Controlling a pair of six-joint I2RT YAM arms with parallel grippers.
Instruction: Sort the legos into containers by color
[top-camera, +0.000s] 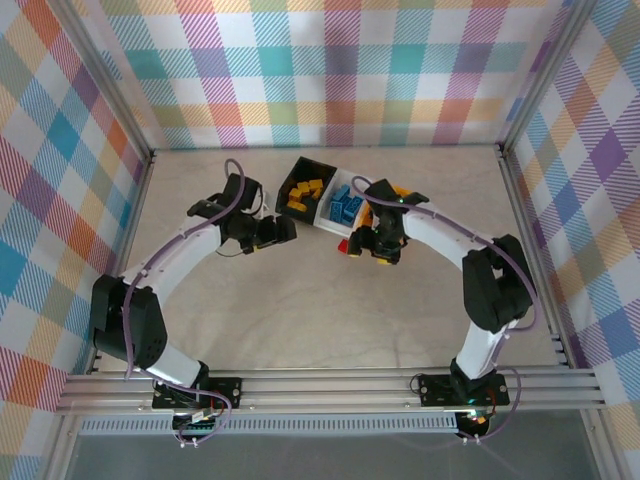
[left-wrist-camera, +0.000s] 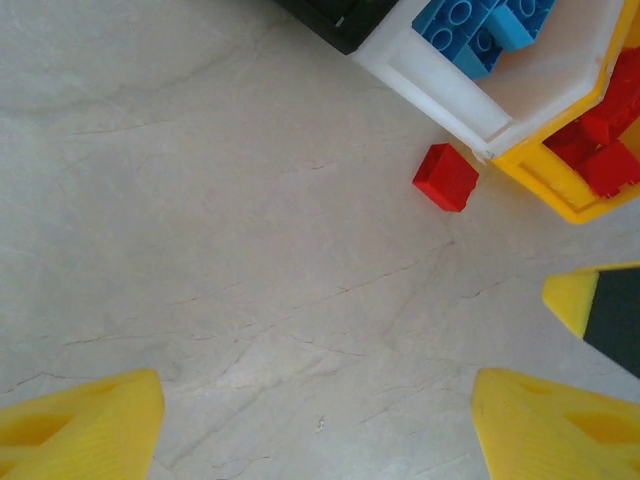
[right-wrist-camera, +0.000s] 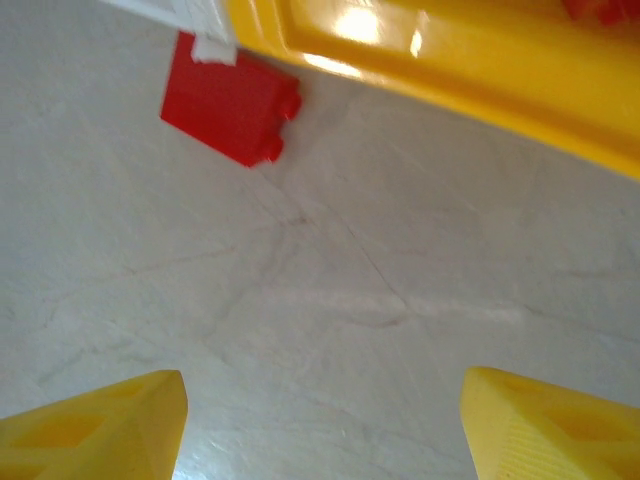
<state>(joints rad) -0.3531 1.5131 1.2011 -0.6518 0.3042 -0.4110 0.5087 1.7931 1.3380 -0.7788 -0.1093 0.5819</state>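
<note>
Brick, small, red, studded plastic (left-wrist-camera: 445, 177), loose on pale tabletop (left-wrist-camera: 200, 250) just beside yellow plastic bin (left-wrist-camera: 540, 190) of reds. Looks like last pick of sorting. Right hand (right-wrist-camera: 325, 390) open, empty, near that bin; left hand (left-wrist-camera: 315, 400) likewise. Next: straddle, pinch, lift over bin's rim.

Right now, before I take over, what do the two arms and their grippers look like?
Both the left arm and right arm have white tube links with black joint housings and black base plates. A thin lilac cable loops along each. The left gripper and right gripper carry blunt, ribbed yellow fingers on black bodies.
</note>
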